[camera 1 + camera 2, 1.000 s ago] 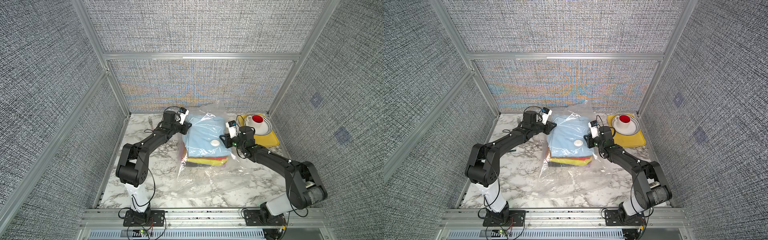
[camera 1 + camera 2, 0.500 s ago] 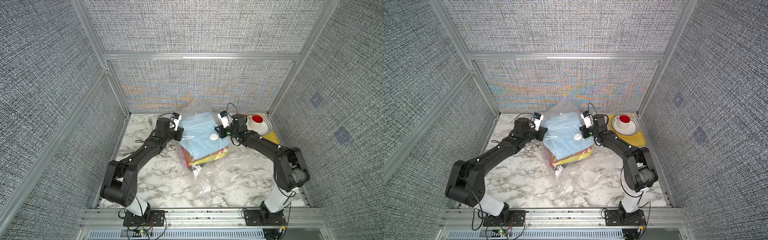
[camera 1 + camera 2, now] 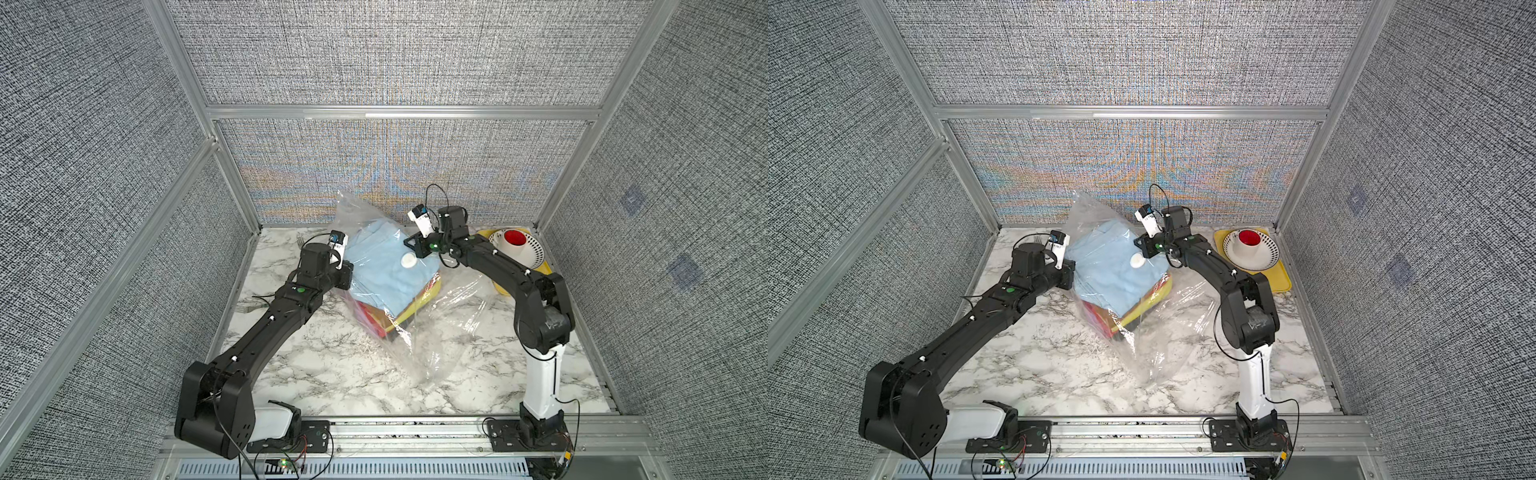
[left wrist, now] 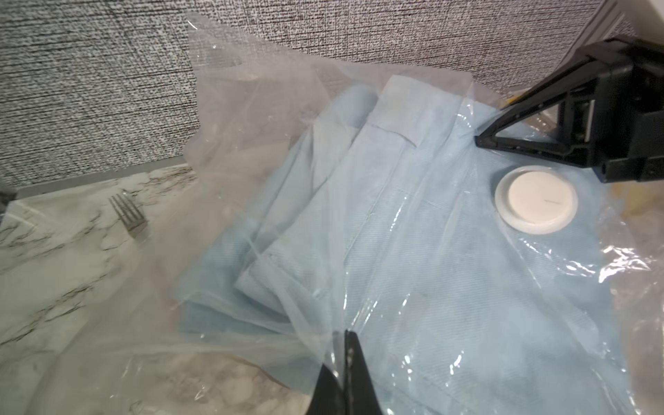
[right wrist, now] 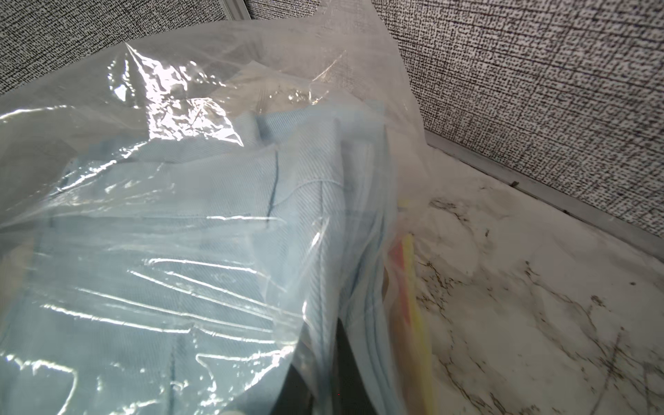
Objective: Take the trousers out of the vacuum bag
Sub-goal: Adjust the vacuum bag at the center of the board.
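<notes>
The vacuum bag (image 3: 440, 332) (image 3: 1167, 332) is clear and crinkly, with its far end raised off the marble and its near end trailing on the table. Inside, the trousers (image 3: 386, 270) (image 3: 1113, 270) lie in a tilted stack, light blue on top, red and yellow below. The white valve (image 4: 535, 199) sits on the upper film. My left gripper (image 3: 348, 272) (image 4: 343, 345) is shut on the film at the bag's left side. My right gripper (image 3: 409, 245) (image 5: 332, 341) is shut on the bag's right side by the valve, its fingers in plain view outside the plastic.
A yellow tray (image 3: 1271, 278) at the back right carries a white bowl (image 3: 1252, 253) with a red cup in it, just behind my right arm. A fork (image 4: 131, 215) lies on the marble at the back left. The back wall stands close behind the bag.
Both grippers have risen and pulled the bag's far end further up. The stack, which already leaned down toward the front, has turned and moved left. The right jaws have closed further.
</notes>
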### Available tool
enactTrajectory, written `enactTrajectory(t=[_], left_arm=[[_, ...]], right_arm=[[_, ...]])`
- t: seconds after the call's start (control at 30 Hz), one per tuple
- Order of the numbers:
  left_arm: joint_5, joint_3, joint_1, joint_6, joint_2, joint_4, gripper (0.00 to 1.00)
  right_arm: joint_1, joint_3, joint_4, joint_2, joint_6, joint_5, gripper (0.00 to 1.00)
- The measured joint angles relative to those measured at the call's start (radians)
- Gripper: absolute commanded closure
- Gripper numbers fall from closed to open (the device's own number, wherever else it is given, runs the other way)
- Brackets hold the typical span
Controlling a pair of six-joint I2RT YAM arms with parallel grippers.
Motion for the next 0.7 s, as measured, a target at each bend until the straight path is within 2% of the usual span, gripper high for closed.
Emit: enactTrajectory(t=[0.2,0.47,0.53,0.63,0.67,0.7], left_arm=[[-0.127,-0.03,0.003,0.013,-0.07,-0.039,1.0],[-0.198,-0.065,0.02,0.012,-0.132,-0.063,1.0],[-0.198,-0.065,0.021,0.012,-0.132,-0.065,1.0],[-0.219,-0.064,0.023,0.012,-0.132,-0.078,1.0],[-0.226,-0.062,0.024,0.012,-0.132,-0.086,0.95],[-0.231,-0.061,0.025,0.012,-0.132,-0.091,0.86]], right_arm=[[0.047,0.115,-0.045,0.069,-0.003,-0.014,0.93],[0.085,0.183,-0.066,0.105,-0.004,-0.021,0.89],[0.085,0.178,-0.07,0.098,-0.003,-0.018,0.83],[0.076,0.143,-0.069,0.046,0.004,0.018,0.58],[0.069,0.124,-0.063,0.019,0.003,0.04,0.5],[0.064,0.105,-0.051,-0.008,0.003,0.057,0.45]])
